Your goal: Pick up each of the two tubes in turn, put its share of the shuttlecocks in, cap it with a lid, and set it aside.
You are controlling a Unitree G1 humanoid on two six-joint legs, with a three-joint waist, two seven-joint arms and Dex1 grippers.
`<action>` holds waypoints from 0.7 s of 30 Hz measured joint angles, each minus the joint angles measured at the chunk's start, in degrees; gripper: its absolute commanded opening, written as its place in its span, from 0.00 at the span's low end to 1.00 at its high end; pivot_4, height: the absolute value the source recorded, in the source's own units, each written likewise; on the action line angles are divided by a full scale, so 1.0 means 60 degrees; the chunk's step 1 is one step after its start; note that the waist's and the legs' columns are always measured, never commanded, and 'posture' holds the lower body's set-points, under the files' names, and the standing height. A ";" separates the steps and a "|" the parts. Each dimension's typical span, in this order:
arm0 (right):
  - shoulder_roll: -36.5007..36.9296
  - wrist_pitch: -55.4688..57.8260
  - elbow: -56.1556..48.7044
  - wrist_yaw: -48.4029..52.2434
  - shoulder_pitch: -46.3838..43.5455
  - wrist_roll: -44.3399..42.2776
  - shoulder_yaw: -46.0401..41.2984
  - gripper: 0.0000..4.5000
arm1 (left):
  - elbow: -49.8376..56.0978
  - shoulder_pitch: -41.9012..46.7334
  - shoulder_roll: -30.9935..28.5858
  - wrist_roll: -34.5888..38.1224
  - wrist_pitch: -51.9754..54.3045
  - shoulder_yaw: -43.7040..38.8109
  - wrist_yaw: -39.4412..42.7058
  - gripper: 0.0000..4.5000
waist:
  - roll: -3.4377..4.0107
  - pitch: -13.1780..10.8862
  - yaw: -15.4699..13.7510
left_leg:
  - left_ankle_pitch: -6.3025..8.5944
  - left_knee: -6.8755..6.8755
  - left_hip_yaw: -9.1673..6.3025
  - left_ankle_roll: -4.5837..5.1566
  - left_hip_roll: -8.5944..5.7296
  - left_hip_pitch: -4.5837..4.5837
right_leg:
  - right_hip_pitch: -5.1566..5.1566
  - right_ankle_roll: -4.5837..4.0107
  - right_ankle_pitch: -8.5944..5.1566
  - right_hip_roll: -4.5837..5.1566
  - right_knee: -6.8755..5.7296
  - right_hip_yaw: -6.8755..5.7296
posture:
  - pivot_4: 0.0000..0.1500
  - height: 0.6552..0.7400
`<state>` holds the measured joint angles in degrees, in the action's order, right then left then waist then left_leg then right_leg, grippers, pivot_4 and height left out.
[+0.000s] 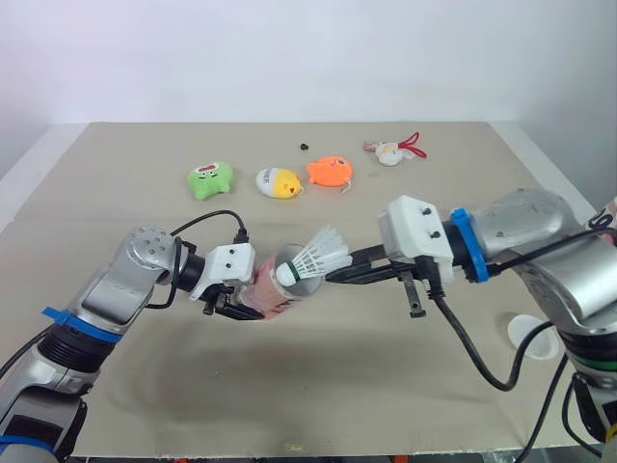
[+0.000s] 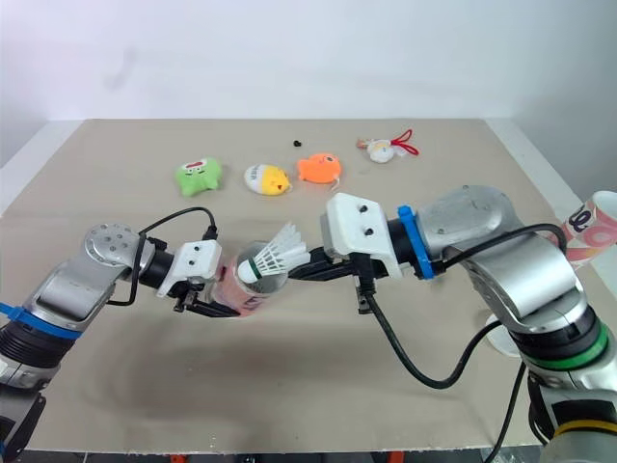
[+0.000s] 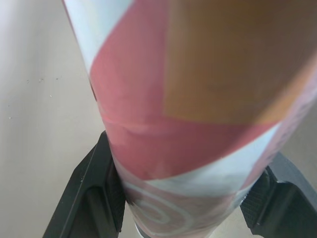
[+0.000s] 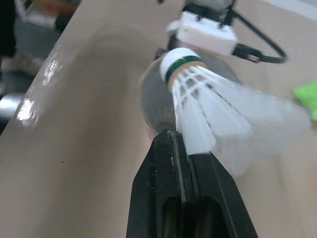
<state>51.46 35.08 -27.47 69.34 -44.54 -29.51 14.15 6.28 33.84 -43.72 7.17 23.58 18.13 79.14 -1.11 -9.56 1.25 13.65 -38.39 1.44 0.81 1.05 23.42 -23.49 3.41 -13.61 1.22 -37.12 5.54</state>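
Note:
A pink, red and orange patterned tube (image 1: 272, 292) is held tilted over the table, its open mouth (image 1: 292, 271) facing right. My left gripper (image 1: 234, 308) is shut on its lower body; in the left wrist view the tube (image 3: 198, 99) sits between both black fingers (image 3: 94, 198). My right gripper (image 1: 339, 275) is shut on the feathers of a white shuttlecock (image 1: 316, 258). Its green-banded cork points into the tube's mouth. The right wrist view shows the shuttlecock (image 4: 208, 104) just in front of the tube opening (image 4: 156, 101).
Toys lie along the far side: a green one (image 1: 208, 179), a yellow-white one (image 1: 278, 182), an orange one (image 1: 329, 172) and a small white-red one (image 1: 390, 151). A white lid (image 1: 533, 338) lies near my right arm. A second patterned tube (image 2: 590, 227) stands at the right edge.

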 measured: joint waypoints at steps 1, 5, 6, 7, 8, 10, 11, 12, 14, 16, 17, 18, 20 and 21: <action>-0.0032 -0.0052 0.0135 0.0133 -0.0159 0.0159 0.0203 0.07 | -0.0001 0.0004 -0.0008 -0.0001 0.0004 0.0000 0.0003 0.54 | 0.0001 0.0000 0.0006 | 0.0000 0.0000 0.0004 0.0000 0.0001 -0.0003 | -0.0002 0.0000 0.0000 0.0000 -0.0001 0.0006 | 1.00 1.00; -0.0284 -0.0132 0.0490 0.0367 -0.0554 0.0608 0.0626 0.41 | -0.0001 0.0000 -0.0010 -0.0001 0.0006 -0.0002 -0.0004 0.54 | 0.0001 0.0000 0.0007 | 0.0000 -0.0002 0.0003 0.0000 0.0001 -0.0004 | -0.0002 0.0001 0.0001 -0.0001 -0.0007 0.0003 | 1.00 1.00; -0.0320 -0.0149 0.0539 0.0415 -0.0616 0.0686 0.0663 0.45 | 0.0000 0.0000 -0.0009 0.0005 0.0004 0.0000 -0.0004 0.54 | 0.0000 0.0000 0.0003 | 0.0000 -0.0002 0.0002 0.0000 0.0001 -0.0002 | -0.0002 0.0001 0.0001 -0.0001 -0.0007 -0.0001 | 1.00 1.00; -0.0327 -0.0215 0.0605 0.0464 -0.0660 0.0823 0.0700 0.52 | 0.0001 -0.0003 -0.0010 0.0011 0.0005 -0.0001 -0.0006 0.54 | 0.0000 0.0000 0.0002 | 0.0000 -0.0002 0.0002 0.0000 0.0001 -0.0003 | 0.0000 0.0001 0.0001 0.0000 -0.0007 -0.0002 | 1.00 1.00; -0.0325 -0.0286 0.0713 0.0495 -0.0720 0.0989 0.0780 0.64 | 0.0003 -0.0001 -0.0010 0.0010 0.0009 -0.0002 -0.0002 0.54 | 0.0001 0.0000 0.0004 | 0.0000 -0.0001 0.0003 0.0000 0.0001 -0.0003 | -0.0002 0.0001 0.0001 0.0000 -0.0007 0.0002 | 1.00 1.00; -0.0276 -0.0430 0.0922 0.0542 -0.0735 0.1289 0.0892 0.81 | 0.0012 -0.0003 -0.0010 0.0016 0.0015 -0.0003 -0.0004 0.54 | 0.0001 0.0000 0.0004 | 0.0000 -0.0001 0.0005 0.0000 -0.0001 -0.0002 | -0.0002 0.0000 0.0002 0.0002 -0.0007 -0.0001 | 1.00 1.00; -0.0255 -0.0484 0.0993 0.0607 -0.0736 0.1405 0.0904 0.91 | 0.0015 -0.0003 -0.0010 0.0019 0.0022 -0.0002 -0.0003 0.54 | 0.0001 0.0000 0.0004 | 0.0000 -0.0001 0.0005 0.0000 -0.0002 -0.0002 | -0.0003 -0.0002 0.0004 0.0003 -0.0007 -0.0001 | 1.00 1.00; -0.0226 -0.0527 0.1046 0.0679 -0.0736 0.1458 0.0903 0.99 | 0.0015 -0.0002 -0.0011 0.0020 0.0033 -0.0003 0.0002 0.54 | 0.0001 0.0000 0.0004 | 0.0000 0.0000 0.0004 0.0000 -0.0002 -0.0002 | -0.0002 -0.0002 0.0004 0.0003 -0.0007 -0.0001 | 1.00 1.00; -0.0216 -0.0528 0.1072 0.0737 -0.0736 0.1489 0.0902 0.99 | 0.0023 -0.0002 -0.0011 0.0020 0.0054 -0.0004 -0.0002 0.54 | 0.0001 0.0000 0.0004 | 0.0000 0.0000 0.0003 0.0000 -0.0002 -0.0002 | -0.0002 0.0001 0.0006 0.0003 -0.0008 -0.0002 | 1.00 1.00; -0.0222 -0.0451 0.1048 0.0773 -0.0736 0.1384 0.0822 0.99 | 0.0048 -0.0002 -0.0011 0.0019 0.0090 0.0000 -0.0002 0.54 | 0.0001 0.0000 0.0004 | 0.0000 0.0000 0.0001 0.0000 -0.0002 -0.0002 | -0.0001 0.0003 0.0008 0.0003 -0.0008 -0.0004 | 1.00 1.00; -0.0242 -0.0351 0.1032 0.0775 -0.0736 0.1227 0.0666 0.99 | 0.0066 -0.0002 -0.0010 0.0018 0.0102 0.0002 -0.0004 0.54 | 0.0001 0.0000 0.0004 | 0.0000 -0.0001 -0.0002 0.0000 -0.0003 -0.0001 | -0.0001 0.0008 0.0012 0.0004 -0.0008 -0.0003 | 1.00 1.00; -0.0249 -0.0246 0.1014 0.0771 -0.0734 0.1090 0.0514 0.99 | 0.0070 -0.0001 -0.0009 0.0018 0.0109 0.0008 -0.0005 0.54 | 0.0001 0.0000 0.0004 | 0.0000 -0.0001 -0.0003 0.0000 -0.0005 -0.0002 | 0.0000 0.0012 0.0015 0.0006 -0.0008 -0.0002 | 1.00 1.00; -0.0222 0.0136 0.0954 0.0702 -0.0600 0.0526 -0.0179 0.99 | 0.0117 0.0002 0.0006 0.0018 0.0160 0.0022 -0.0020 0.54 | -0.0001 0.0000 -0.0007 | 0.0000 -0.0001 -0.0009 0.0000 -0.0013 0.0001 | 0.0003 0.0011 0.0019 0.0013 -0.0008 -0.0007 | 1.00 1.00; -0.0150 0.0291 0.0955 0.0661 -0.0486 0.0322 -0.0548 0.99 | 0.0147 -0.0009 0.0009 0.0020 0.0203 0.0022 -0.0031 0.54 | -0.0002 0.0000 -0.0008 | 0.0000 -0.0001 -0.0013 0.0001 -0.0018 0.0001 | 0.0008 0.0010 0.0019 0.0016 -0.0008 -0.0008 | 1.00 1.00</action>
<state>50.57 36.83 -21.73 73.30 -47.46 -27.58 10.86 7.16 33.78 -43.67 7.29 24.80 18.26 78.96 -1.12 -9.56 1.21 13.65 -38.40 1.37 0.82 0.94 23.43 -23.44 3.47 -13.49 1.32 -37.16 5.49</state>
